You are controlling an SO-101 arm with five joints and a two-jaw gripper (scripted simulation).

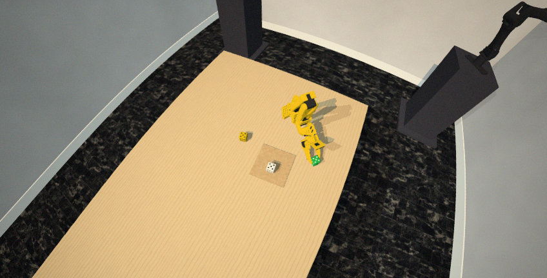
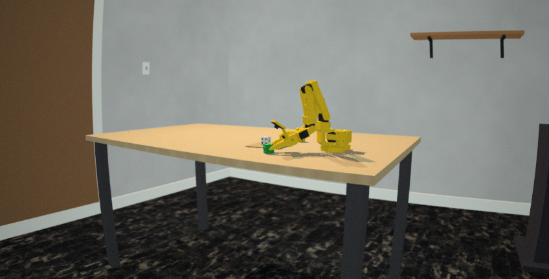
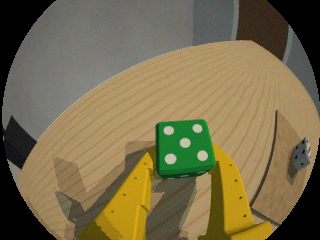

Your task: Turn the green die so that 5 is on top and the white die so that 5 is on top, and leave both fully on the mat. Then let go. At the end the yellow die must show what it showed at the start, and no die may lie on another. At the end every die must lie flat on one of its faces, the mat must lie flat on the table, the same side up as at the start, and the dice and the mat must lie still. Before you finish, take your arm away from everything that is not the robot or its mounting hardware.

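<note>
My gripper (image 1: 314, 158) (image 3: 183, 154) is shut on the green die (image 1: 316, 161) (image 2: 268, 148) (image 3: 185, 134), at or very near the table, beside the mat. The green face toward the wrist camera shows 5; it looks like the upper face. The white die (image 1: 271, 167) (image 2: 265, 140) (image 3: 302, 154) lies on the brown mat (image 1: 258, 156) (image 2: 250, 145) (image 3: 272, 190), and its top appears to show 5. The mat looks flat. The yellow die (image 1: 243, 136) lies on the table off the mat; its top pips are too small to read surely. The green die's underside is hidden.
The wooden table (image 1: 172, 183) (image 2: 173, 141) has a long edge beyond the green die, on the side away from the mat. The yellow arm (image 1: 307, 127) (image 2: 315, 103) reaches from its base near one table end. Two dark pedestals (image 1: 239, 18) (image 1: 441, 95) stand off the table.
</note>
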